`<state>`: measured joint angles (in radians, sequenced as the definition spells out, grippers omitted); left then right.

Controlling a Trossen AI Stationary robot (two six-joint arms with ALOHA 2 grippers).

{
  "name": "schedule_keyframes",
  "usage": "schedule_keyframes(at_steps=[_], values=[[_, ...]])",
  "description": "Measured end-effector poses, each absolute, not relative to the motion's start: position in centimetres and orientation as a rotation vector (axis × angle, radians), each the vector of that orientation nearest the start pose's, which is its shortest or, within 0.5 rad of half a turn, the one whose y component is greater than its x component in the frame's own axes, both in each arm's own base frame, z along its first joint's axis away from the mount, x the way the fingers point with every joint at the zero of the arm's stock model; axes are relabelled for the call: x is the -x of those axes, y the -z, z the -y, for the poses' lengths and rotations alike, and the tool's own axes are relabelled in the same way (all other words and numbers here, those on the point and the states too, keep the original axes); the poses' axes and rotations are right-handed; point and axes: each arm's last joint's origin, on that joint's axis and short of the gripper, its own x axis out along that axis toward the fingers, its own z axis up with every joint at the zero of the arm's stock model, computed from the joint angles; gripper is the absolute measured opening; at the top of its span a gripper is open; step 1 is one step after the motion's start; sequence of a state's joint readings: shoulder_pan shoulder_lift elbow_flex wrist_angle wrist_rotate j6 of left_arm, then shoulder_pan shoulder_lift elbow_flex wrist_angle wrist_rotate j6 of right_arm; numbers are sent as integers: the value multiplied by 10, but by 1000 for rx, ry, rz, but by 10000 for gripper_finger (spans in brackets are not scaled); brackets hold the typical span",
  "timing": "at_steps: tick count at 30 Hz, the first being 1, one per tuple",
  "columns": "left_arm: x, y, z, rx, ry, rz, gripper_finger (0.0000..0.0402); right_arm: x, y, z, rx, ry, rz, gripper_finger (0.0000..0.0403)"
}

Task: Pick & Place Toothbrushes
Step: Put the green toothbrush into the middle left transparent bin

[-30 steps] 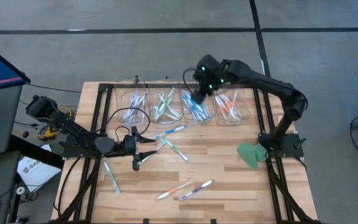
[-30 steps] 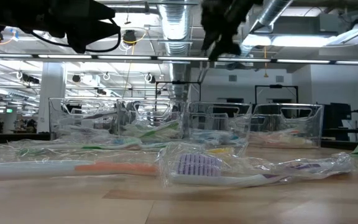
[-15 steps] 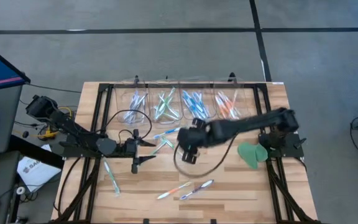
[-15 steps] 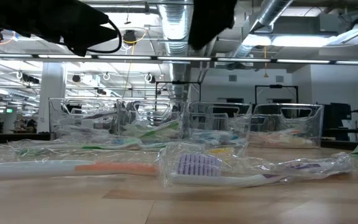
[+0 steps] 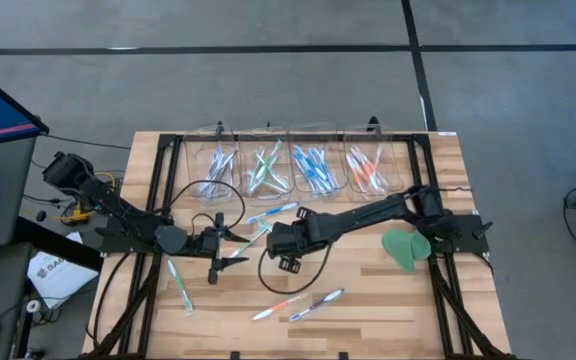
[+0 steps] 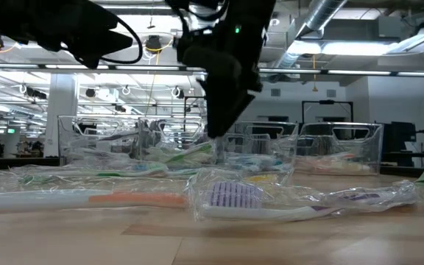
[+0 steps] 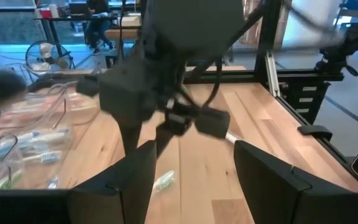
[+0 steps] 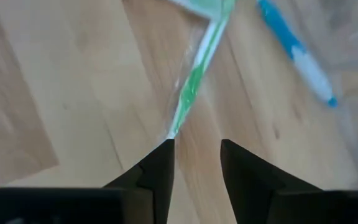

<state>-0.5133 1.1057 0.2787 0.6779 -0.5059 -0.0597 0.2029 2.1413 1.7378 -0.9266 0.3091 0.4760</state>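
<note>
Four clear bins flank scattered toothbrushes.

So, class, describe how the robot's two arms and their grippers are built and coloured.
Both arms are dark, jointed and slim, with black cables looping alongside. The left gripper and right gripper each end in two dark, flat, tapered fingers. A small green light glows on the right arm's wrist.
</note>
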Motion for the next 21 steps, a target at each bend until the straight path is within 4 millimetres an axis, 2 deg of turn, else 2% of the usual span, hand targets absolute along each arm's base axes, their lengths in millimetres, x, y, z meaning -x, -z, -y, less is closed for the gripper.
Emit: schedule_keyframes(at_steps=[6, 11, 16, 21], values=[[-184, -185, 88, -18, 9, -138, 208, -432, -189, -72, -199, 367, -1225, 164], [-184, -185, 88, -19, 11, -139, 208, -435, -190, -73, -222, 351, -1192, 210], [-184, -185, 88, -20, 11, -141, 208, -442, -171, -77, -219, 341, -1210, 234], [-184, -184, 88, 15, 7, -152, 208, -444, -154, -64, -282, 449, -1241, 228]])
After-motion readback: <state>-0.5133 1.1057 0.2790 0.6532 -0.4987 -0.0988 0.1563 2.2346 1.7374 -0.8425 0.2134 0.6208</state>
